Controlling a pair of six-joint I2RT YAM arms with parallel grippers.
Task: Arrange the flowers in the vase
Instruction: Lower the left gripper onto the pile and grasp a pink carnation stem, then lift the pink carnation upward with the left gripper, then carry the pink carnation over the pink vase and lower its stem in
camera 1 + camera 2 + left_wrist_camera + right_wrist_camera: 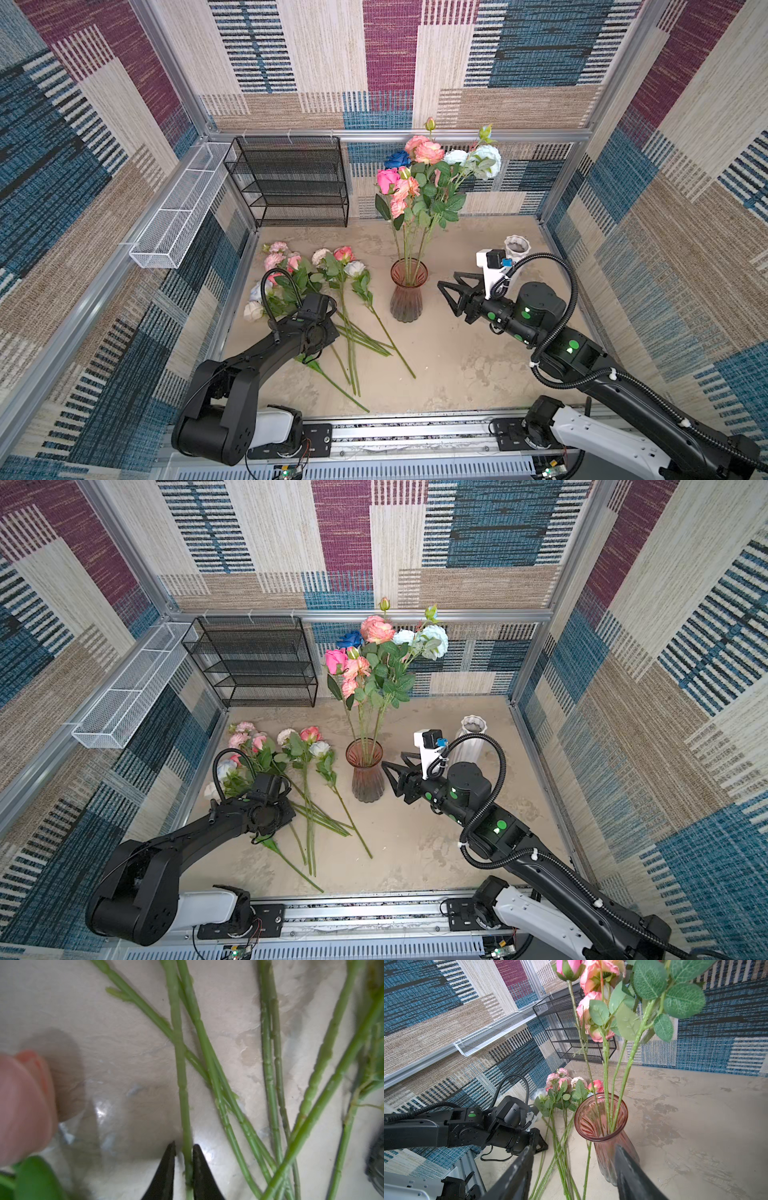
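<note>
OP: Left gripper (184, 1159) fills my wrist feed up close, both black tips closing around 1 green stem (180, 1076), low over the table (457, 365).

DESK: Rest of the flowers?

OP: Loose flowers (328, 266) lie left of the pink glass vase (406, 299), heads toward the back wall, stems crossing. I make out 4 stems standing in that vase, arranged flowers (428, 174) fanned well above its rim.

DESK: Right side?

OP: Right gripper (574, 1147) hangs just beside the vase, fingers spread, holding nothing. 1 white ribbed vase (517, 245) sits behind that arm, near the back right corner.
</note>
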